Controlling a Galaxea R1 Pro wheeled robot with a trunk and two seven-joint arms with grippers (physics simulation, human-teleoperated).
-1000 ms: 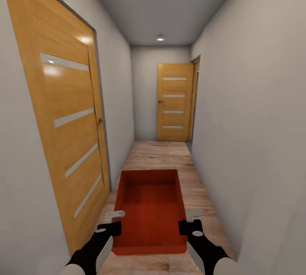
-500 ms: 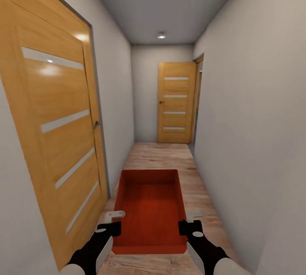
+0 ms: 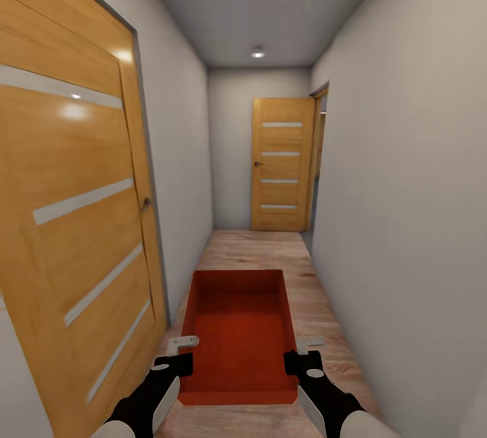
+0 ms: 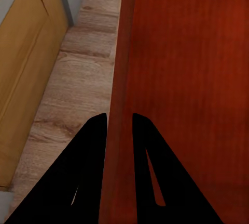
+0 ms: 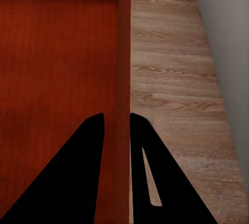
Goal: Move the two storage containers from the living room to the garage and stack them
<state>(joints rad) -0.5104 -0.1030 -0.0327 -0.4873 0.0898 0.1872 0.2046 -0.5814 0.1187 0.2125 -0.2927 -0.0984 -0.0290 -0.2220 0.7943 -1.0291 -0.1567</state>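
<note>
Both forearms were matte black toward the wrist, with smooth white shells covering the sections nearest the camera. On the left arm (image 3: 145,401) a long white panel ran along the inner side of the black casing, and a small pale oval marking sat on top near the wrist. The right arm (image 3: 329,399) matched it, with the same white inner panel and a pale oval on its upper face. Each wrist ended in a blocky black housing carrying a slim light-grey finger. Close up, the left gripper (image 4: 119,122) and right gripper (image 5: 116,121) showed as two black tapering wedges, one on each bearing a narrow slot.
</note>
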